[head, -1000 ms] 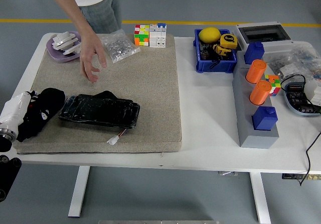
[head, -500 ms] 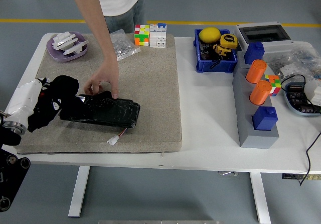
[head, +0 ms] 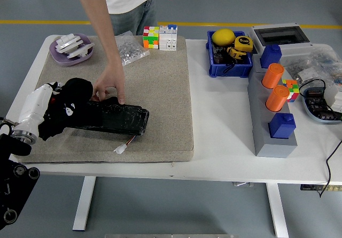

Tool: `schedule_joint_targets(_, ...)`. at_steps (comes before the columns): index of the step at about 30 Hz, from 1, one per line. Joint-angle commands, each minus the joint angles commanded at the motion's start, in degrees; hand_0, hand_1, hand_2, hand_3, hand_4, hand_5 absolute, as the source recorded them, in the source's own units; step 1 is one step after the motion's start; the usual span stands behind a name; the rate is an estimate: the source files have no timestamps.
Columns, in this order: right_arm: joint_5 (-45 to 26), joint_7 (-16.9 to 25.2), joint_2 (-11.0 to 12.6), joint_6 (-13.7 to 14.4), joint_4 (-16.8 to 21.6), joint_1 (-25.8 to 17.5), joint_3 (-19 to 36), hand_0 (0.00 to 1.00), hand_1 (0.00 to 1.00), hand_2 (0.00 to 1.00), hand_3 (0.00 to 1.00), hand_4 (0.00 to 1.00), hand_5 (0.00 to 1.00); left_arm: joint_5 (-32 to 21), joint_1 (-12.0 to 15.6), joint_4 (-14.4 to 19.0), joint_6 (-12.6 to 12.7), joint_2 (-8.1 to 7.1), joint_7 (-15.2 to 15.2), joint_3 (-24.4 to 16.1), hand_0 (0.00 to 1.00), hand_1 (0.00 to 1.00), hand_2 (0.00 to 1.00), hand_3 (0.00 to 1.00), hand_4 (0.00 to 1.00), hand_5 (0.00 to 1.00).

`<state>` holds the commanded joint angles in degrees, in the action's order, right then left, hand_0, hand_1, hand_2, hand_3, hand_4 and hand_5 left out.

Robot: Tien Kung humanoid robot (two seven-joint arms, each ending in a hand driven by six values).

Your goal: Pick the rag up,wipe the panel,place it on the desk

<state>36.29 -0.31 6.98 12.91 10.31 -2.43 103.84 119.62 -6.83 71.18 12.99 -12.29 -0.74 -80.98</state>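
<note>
A glossy black panel (head: 120,119) lies flat on the beige mat (head: 160,88), and a short wire with a white plug (head: 122,148) trails from its front edge. A dark rag (head: 111,106) sits bunched over the panel's left end, hard to tell apart from the black surface. A person's hand (head: 109,86) reaches down from the far side and rests on the panel. My white left hand (head: 69,102) lies over the panel's left end, just left of the person's hand. It grips the rag. My right arm is out of sight.
At the mat's far edge sit a purple dish of white parts (head: 71,48), a clear bag of small metal pieces (head: 130,48) and two puzzle cubes (head: 151,37). On the right are a blue bin (head: 230,62) and a grey block with orange cylinders (head: 272,78).
My left hand has moved right and forward, from the mat's left edge onto the panel's left end. The person's hand came down from above the mat onto the panel.
</note>
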Motion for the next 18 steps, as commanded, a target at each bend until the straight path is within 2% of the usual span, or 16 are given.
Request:
schedule_joint_targets(7,0.36,0.27,0.18,-0.04,0.00,0.09,0.54,0.715,0.642,0.668,0.554,0.936,0.400,3.14,-1.08,-2.35,-1.22,-0.89,1.40,0.25,0.244,0.161,0.546,0.452,0.029,0.002)
schedule_joint_targets(12,-0.05,0.43,0.22,0.03,0.00,0.10,0.30,0.715,0.641,0.668,0.554,0.937,0.399,4.35,-1.11,-1.11,-1.39,-1.30,1.77,1.23,0.246,0.165,0.547,0.458,0.032,0.002)
schedule_joint_targets(18,0.29,0.45,0.38,0.00,0.00,0.14,0.68,0.714,0.641,0.668,0.554,0.937,0.398,4.80,-1.49,0.53,-1.33,-1.68,1.97,4.38,0.246,0.168,0.544,0.455,0.034,0.002)
